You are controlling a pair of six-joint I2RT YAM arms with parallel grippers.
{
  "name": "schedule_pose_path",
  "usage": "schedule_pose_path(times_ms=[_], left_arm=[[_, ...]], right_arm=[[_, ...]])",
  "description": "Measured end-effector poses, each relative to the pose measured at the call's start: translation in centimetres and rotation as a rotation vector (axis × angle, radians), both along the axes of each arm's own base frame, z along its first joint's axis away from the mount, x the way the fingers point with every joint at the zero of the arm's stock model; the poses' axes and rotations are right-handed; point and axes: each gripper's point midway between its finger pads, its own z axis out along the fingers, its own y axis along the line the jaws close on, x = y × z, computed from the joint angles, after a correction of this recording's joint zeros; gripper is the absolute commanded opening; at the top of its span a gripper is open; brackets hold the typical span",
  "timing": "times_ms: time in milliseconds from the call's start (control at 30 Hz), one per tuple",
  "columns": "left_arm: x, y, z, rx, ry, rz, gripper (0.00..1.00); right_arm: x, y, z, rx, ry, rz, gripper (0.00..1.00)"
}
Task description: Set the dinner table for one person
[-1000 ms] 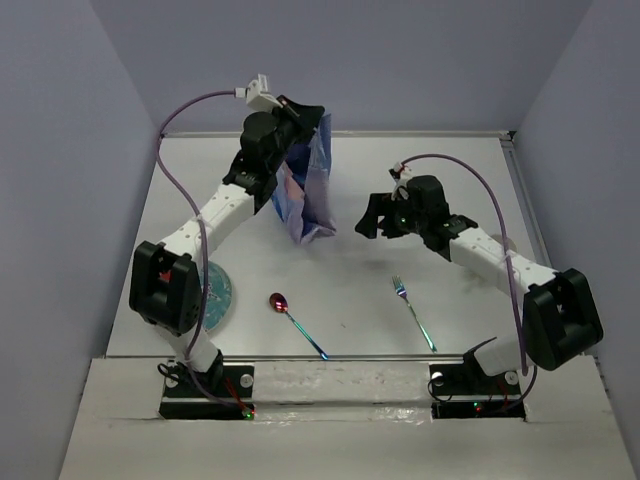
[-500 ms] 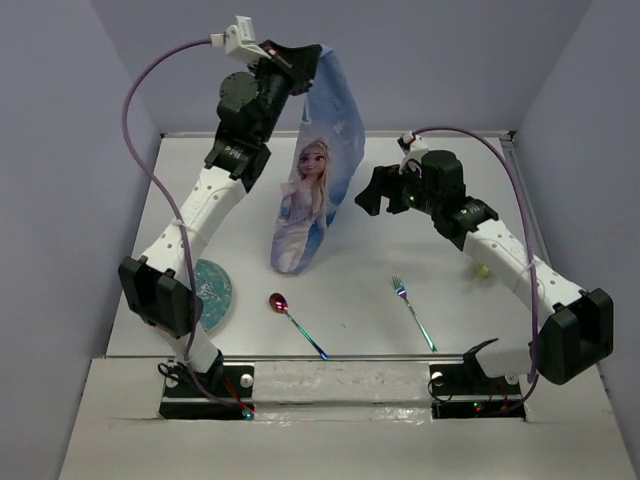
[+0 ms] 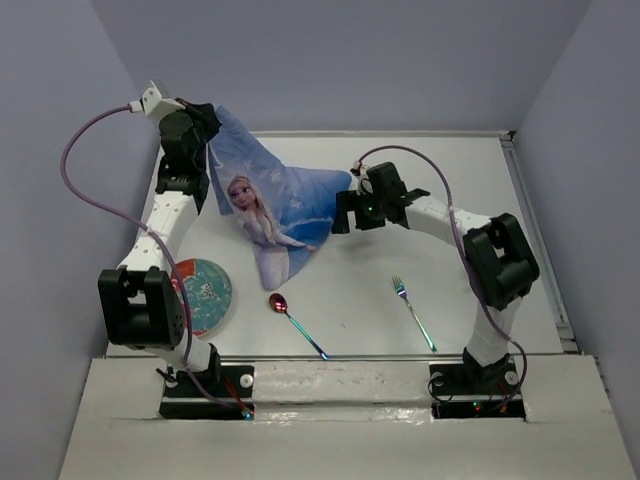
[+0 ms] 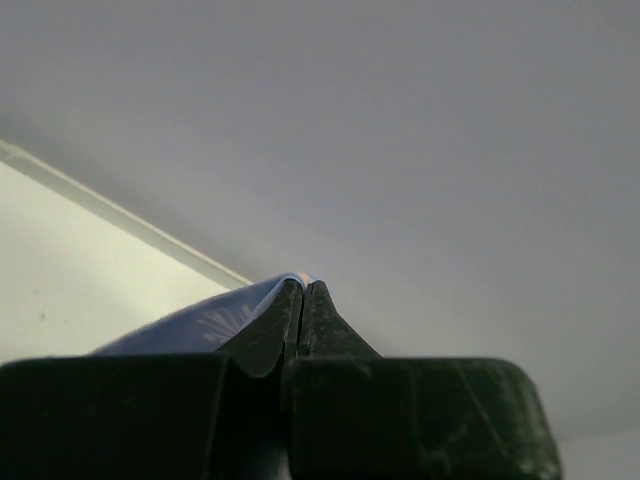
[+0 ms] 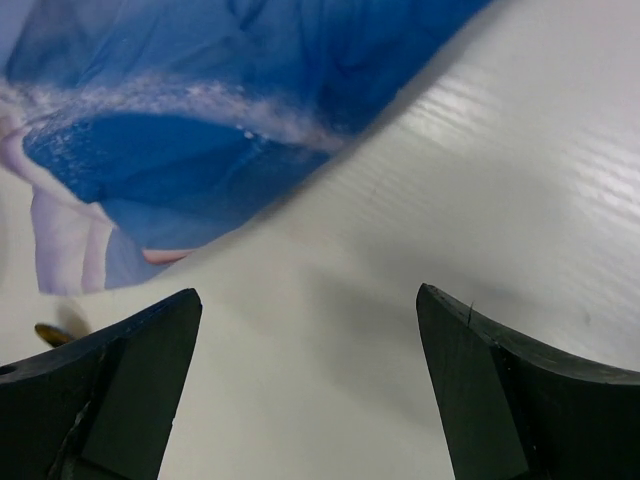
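Top view: the tabletop (image 3: pixel 460 200) fills the floor of the scene, white and matte, with both arm bases at its near edge; everything else rests on it or hangs above it.

Left pincer (image 3: pixel 205 117): raised at the far-left corner of the scene, clenched on one corner of the blue printed placemat (image 3: pixel 290 205); in the left wrist view the fingers (image 4: pixel 270 330) are pressed together with a thin fold of the cloth (image 4: pixel 200 322) pinched between them.

Placemat: we see it slope down from the held corner toward the right and near side; its lower part lies on the tabletop with the printed figure facing up; its near tip ends just beside the bowl of the spoon (image 3: pixel 295 322); we cannot tell whether the two touch.

Right pincer (image 3: pixel 345 212): low over the middle of the tabletop, at the right edge of the placemat; in the right wrist view the pincer (image 5: pixel 308 295) is released, jaws wide apart, with only bare tabletop between them; the blue cloth (image 5: pixel 200 150) lies past the fingertips.

Other items: a round teal plate (image 3: pixel 200 295) lies near left, partly behind the left arm; the spoon lies to its right, handle pointing near and right; a fork (image 3: pixel 413 312) lies near right, tines toward the far side, well apart from the spoon.
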Motion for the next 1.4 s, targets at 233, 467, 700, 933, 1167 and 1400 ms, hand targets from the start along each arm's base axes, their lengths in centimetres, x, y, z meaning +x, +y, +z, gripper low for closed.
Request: schedule_pose_path(times_ms=[233,467,700,933,1167,1400], left_arm=[[1.3,2.4,-2.6,0.007,0.04,0.027,0.0],[1.3,1.4,-3.4,0.007,0.039,-0.015,0.0],[-0.2,1.3,-5.2,0.004,0.068,-0.02,0.0],[-2.1,0.7,-5.3,-0.044,0.046,-0.049,0.0],[-3.5,-1.2,-5.8,-0.138,0.012,-0.136,0.0],[-6.1,-4.8,-8.6,-0.192,0.022,-0.239,0.0]], right_arm=[[3.1,3.3,-3.6,-0.03,0.035,0.01,0.94],[6.3,7.6,-3.8,0.024,0.011,0.019,0.73],[7.9,10.4,-4.9,0.144,0.061,-0.009,0.0],[8.1,7.5,-2.6,0.108,0.0,-0.103,0.0],[13.1,-3.0,12.6,0.067,-0.317,-0.259,0.01],[15.9,-7.7,19.0,-0.039,-0.504,-0.336,0.86]])
